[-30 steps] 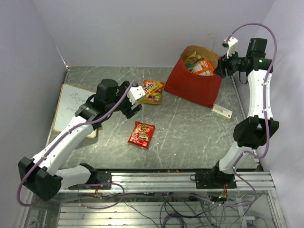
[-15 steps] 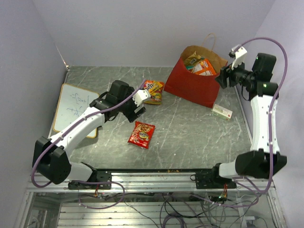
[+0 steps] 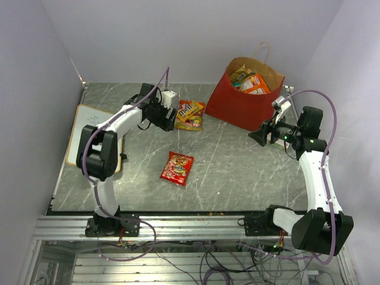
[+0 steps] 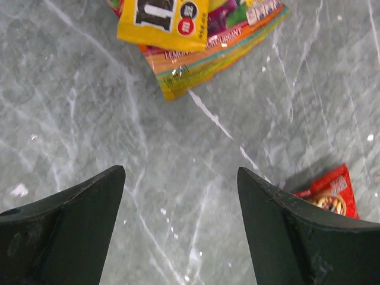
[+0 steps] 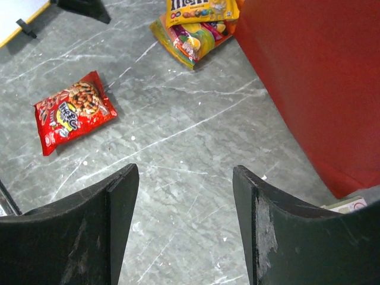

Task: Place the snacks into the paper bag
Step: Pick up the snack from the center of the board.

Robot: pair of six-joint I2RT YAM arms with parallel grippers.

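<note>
Packets out on the desk [image 3: 237,172] number three that I can make out. A yellow M&M's pack [image 3: 191,109] lies partly over a rainbow-striped pack [image 4: 221,43] at the far middle, and a small red packet [image 3: 177,168] sits alone nearer the centre. The paper bag [image 3: 240,110] stands upright at the far right, mouth open, with several packets showing inside.

My left hand [image 4: 179,178] hovers just beside the M&M's pair, fingers spread and nothing between them. My right hand [image 5: 185,172] hangs well above the desk by the bag, likewise spread and empty. The corner of a pale carton [image 5: 349,205] just shows at the edge of its wrist view.

I judge all three to be light, crinkly film pouches: soft, a bit slick, with loose contents that shift when lifted. They lie flat, so a straight pinch from above would likely skate off. I'd go for a free edge or the crimped end seal, setting one finger down on the desk beside it. The M&M's pack is the awkward one, since it overlaps the striped pack and could drag it along or slide off it. I'd take the yellow pack by its near edge first.
</note>
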